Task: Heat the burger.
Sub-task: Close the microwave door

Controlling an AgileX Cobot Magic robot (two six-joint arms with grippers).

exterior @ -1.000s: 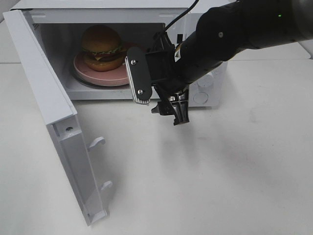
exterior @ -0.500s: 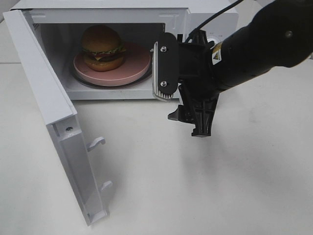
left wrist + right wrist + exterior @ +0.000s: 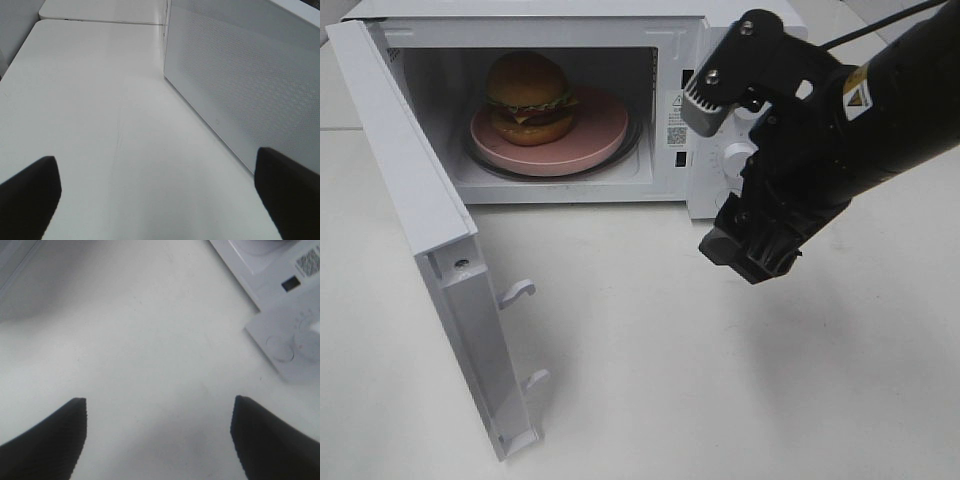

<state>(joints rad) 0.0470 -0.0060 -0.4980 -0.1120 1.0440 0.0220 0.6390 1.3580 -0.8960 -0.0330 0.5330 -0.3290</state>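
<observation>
The burger stands on a round pink plate inside the open white microwave. My right gripper hovers in front of the microwave's control panel, to the right of the cavity and apart from the burger. One finger points down and left. In the right wrist view the right gripper is open, with only bare table between its dark fingertips. My left gripper is open too, above the table beside the microwave's perforated side wall. It does not show in the exterior view.
The microwave door swings out wide to the front left, its latch hooks sticking out over the white table. The right wrist view catches the panel's dials at its edge.
My right arm has swung rightward, from in front of the microwave opening to in front of the control panel, and the gripper has turned. Burger, plate and door have stayed put.
</observation>
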